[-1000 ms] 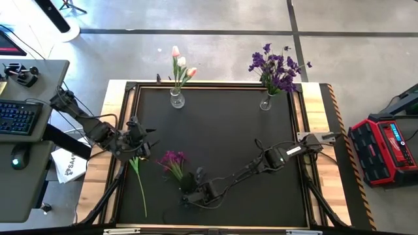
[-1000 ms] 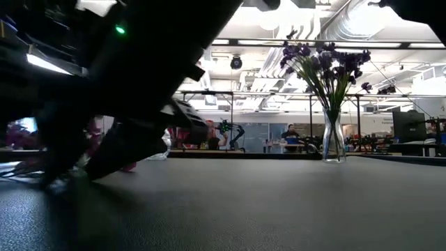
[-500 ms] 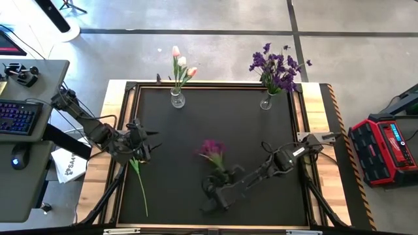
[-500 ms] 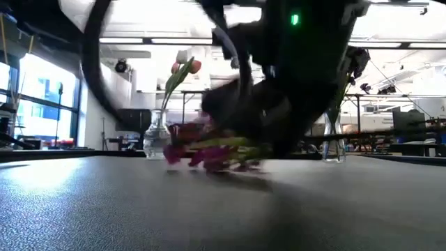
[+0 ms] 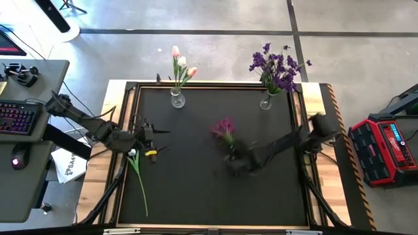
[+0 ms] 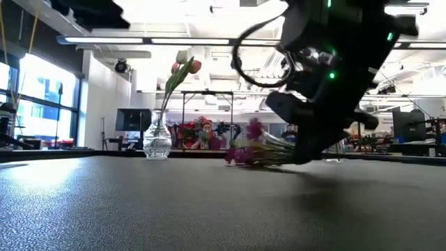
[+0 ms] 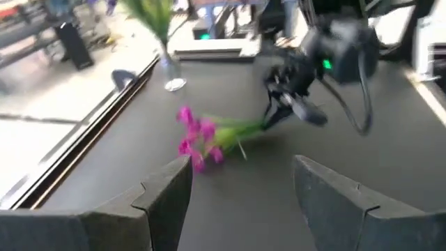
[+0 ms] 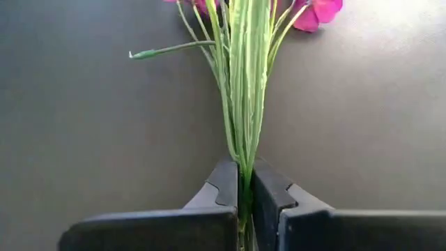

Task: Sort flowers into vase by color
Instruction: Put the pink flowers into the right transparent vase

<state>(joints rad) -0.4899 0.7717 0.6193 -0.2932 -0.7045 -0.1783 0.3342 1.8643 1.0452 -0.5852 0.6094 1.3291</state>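
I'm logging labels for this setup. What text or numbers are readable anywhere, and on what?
None can be read for certain.
White sheet beside the table's left edge: dark letters, partly hidden, too small to read.
Red case on the floor at right: a small label, too small to read.

- The right arm is stretched low from the table's right edge toward the middle, blurred in the high view.
- The right gripper (image 5: 234, 158) is held near the table's centre, its two dark fingers (image 8: 224, 183) pressed together on a bunch of green stems.
- The left arm is folded along the table's left edge.
- The left gripper (image 5: 149, 140) is pointed inward over the mat, its fingers (image 7: 166, 188) spread wide with nothing between them.
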